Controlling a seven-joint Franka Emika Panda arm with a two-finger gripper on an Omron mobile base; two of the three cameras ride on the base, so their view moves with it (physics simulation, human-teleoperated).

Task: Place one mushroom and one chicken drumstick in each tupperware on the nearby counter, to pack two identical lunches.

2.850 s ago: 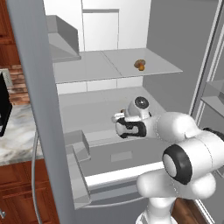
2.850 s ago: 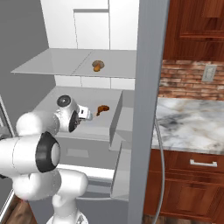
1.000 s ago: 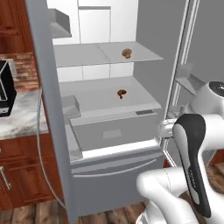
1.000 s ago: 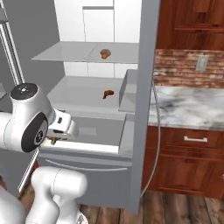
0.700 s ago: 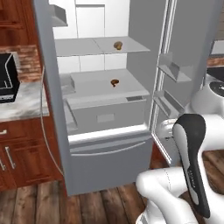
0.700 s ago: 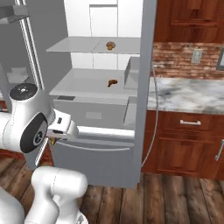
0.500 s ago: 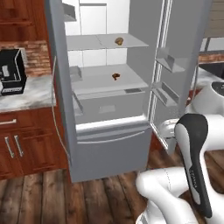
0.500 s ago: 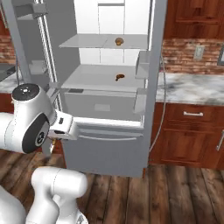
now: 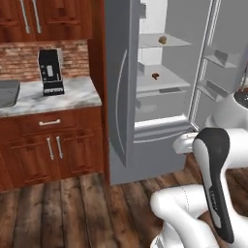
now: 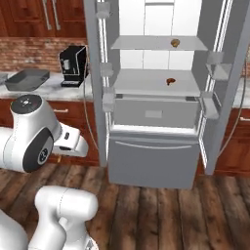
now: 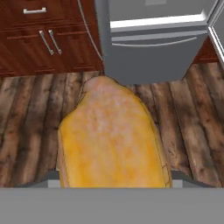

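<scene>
While the hand view looks down at the wooden floor (image 11: pixel 26 127), a golden chicken drumstick (image 11: pixel 111 140) fills its middle, close to the camera, and the tool grips it, the jaws wide around the meat; the finger tips themselves are hidden behind it. Beyond the drumstick stand the lower drawer of the open fridge (image 10: pixel 154 122) and reddish-brown cabinets (image 9: pixel 53 145). In the right base view, a grey tupperware (image 10: pixel 27 78) lies on the marble worktop (image 9: pixel 48 97), just left of a black coffee machine (image 10: pixel 72 59). Inside the fridge, a brown piece of food (image 10: pixel 170 81) rests on the middle shelf, and a mushroom (image 10: pixel 174 43) sits on the upper shelf.
</scene>
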